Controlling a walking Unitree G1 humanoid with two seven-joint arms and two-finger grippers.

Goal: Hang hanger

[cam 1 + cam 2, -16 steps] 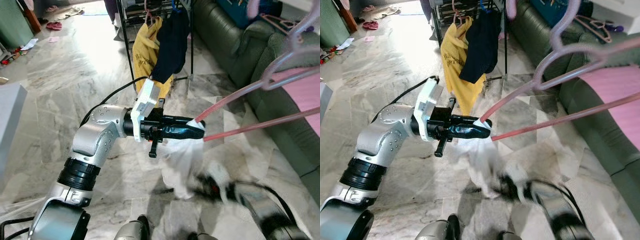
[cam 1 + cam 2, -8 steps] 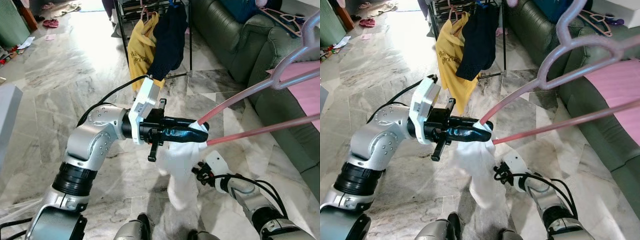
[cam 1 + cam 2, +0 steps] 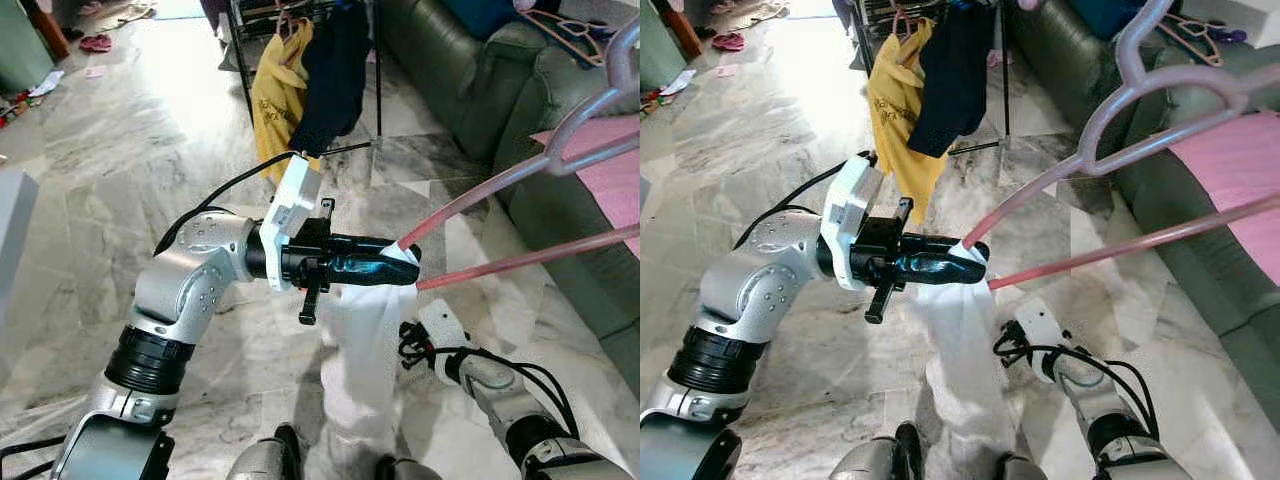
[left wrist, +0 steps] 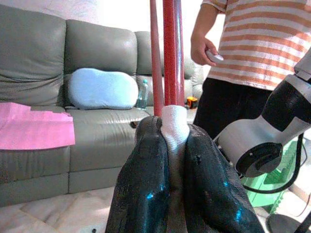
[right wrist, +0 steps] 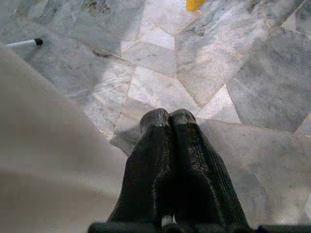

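Note:
My left gripper (image 3: 408, 262) reaches out at chest height and is shut on the lower end of a pink-red hanger (image 3: 520, 180). A white garment (image 3: 360, 340) is pinched in with it. In the left wrist view the fingers (image 4: 146, 165) press the white cloth (image 4: 174, 124) against the hanger's red bars (image 4: 167, 48). The hanger slants up to the right, its hook (image 3: 1140, 45) high over the sofa. The garment hangs straight down to the floor. My right gripper (image 5: 168, 116) is shut and holds nothing, low beside the garment, pointing at the floor. Its arm (image 3: 470, 370) sits at the lower right.
A black clothes rack (image 3: 245, 60) stands ahead with a yellow shirt (image 3: 280, 90) and a dark garment (image 3: 335, 70) on it. A green sofa (image 3: 470, 70) with a pink cloth (image 3: 610, 180) runs along the right. A person in a striped shirt (image 4: 252, 39) stands close.
The right arm, blurred a second ago, has settled beside the white garment. The garment now hangs longer and straighter. The left gripper keeps its hold.

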